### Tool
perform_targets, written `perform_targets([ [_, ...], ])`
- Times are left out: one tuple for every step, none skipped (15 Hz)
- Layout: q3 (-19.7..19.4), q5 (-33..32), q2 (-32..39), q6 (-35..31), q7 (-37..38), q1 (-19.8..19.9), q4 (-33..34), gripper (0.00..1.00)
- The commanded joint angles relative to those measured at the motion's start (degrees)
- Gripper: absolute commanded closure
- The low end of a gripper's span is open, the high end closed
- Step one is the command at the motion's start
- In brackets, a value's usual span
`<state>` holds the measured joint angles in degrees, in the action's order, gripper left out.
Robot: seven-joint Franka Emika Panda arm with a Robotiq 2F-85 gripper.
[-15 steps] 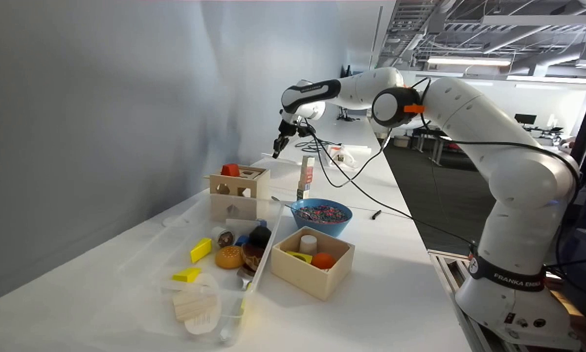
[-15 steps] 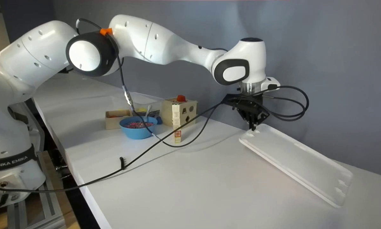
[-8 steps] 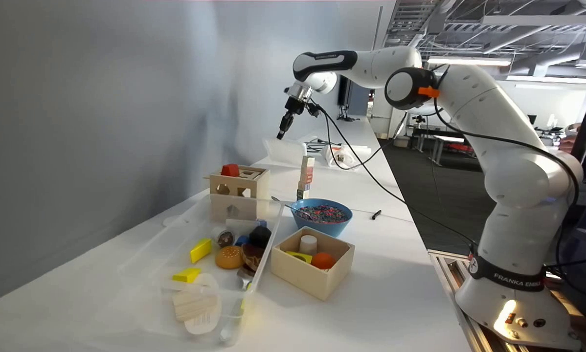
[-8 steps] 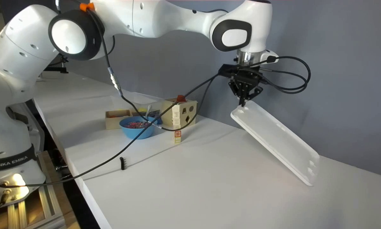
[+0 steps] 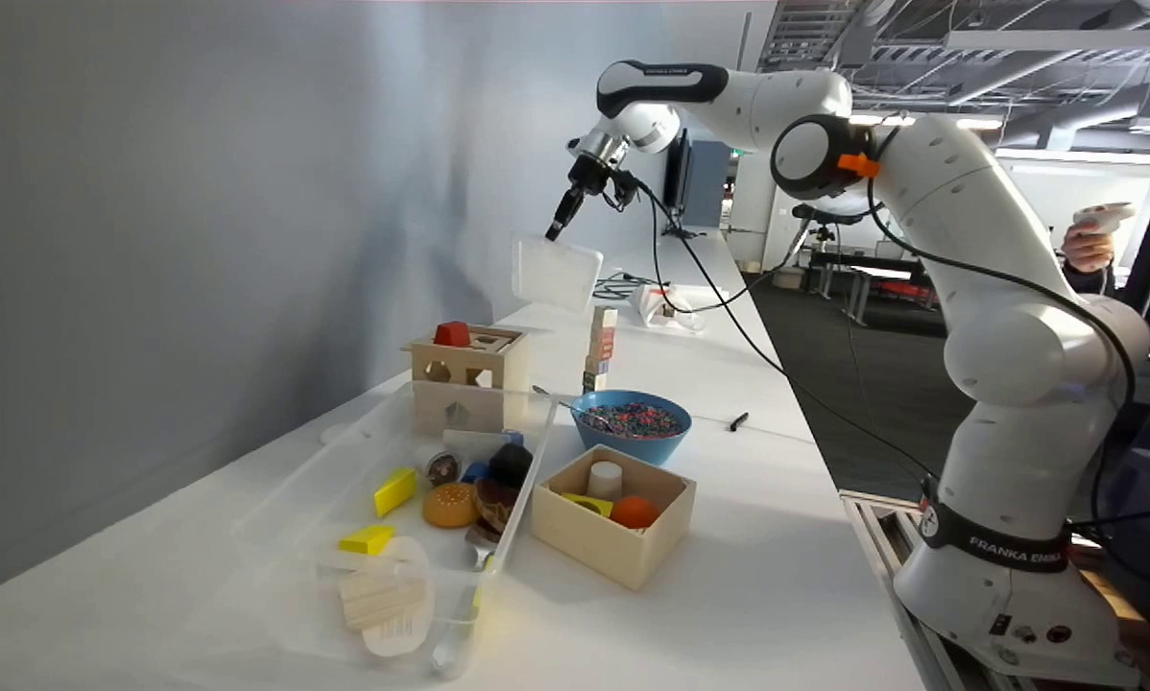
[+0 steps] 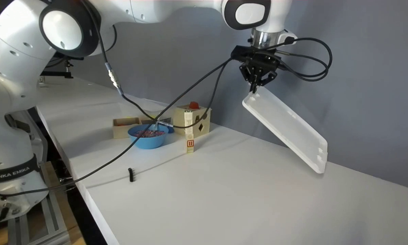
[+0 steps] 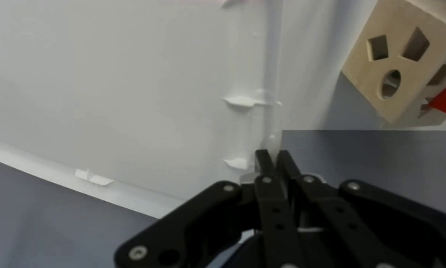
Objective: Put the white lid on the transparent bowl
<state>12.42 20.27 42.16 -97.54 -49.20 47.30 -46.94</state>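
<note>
My gripper [image 5: 552, 233] is shut on a corner of the white lid [image 5: 558, 274] and holds it in the air near the wall. In an exterior view the lid [image 6: 289, 124] hangs tilted below the gripper [image 6: 253, 89], its far end lowest. In the wrist view the gripper [image 7: 272, 153] pinches the lid's edge, and the lid [image 7: 133, 93] fills the left side. The transparent bowl [image 5: 520, 513], a clear rectangular tub, stands in the foreground of an exterior view with toy food and utensils inside. It is well away from the gripper and out of the wrist view.
A wooden shape box [image 5: 469, 360] with a red block on top and a block stack [image 5: 600, 345] stand between lid and tub. A blue bowl [image 5: 623, 451] and a wooden box [image 5: 585, 537] sit beside the tub. The arm's cable [image 6: 122, 154] hangs over the table.
My gripper has risen with the lid shut in it. The lid's far end has come up from near the table, and the lid now hangs steeper and higher. Other objects stay put.
</note>
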Motion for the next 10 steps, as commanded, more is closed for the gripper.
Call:
perform_targets([
  [2.6,4.8,1.5,5.5,1.6,2.3,6.5,0.98],
  [3.0,5.9,1.7,6.9,2.4,2.7,7.4,0.98],
  [3.2,6.4,1.7,8.3,3.1,2.9,8.4,0.98],
  [3.5,7.0,1.7,9.3,3.7,3.1,8.9,0.98],
  [3.8,7.3,1.6,11.0,4.0,3.3,9.8,0.98],
  [4.2,7.7,1.6,12.5,4.3,3.5,10.3,0.98],
  [4.6,8.0,1.3,14.7,4.0,3.8,11.0,0.98],
  [4.9,8.1,1.3,16.5,3.7,3.8,11.5,0.98],
  [5.2,8.2,1.0,18.3,3.3,3.8,11.9,0.98],
  [5.7,8.2,0.9,19.5,2.7,3.7,12.4,0.98],
])
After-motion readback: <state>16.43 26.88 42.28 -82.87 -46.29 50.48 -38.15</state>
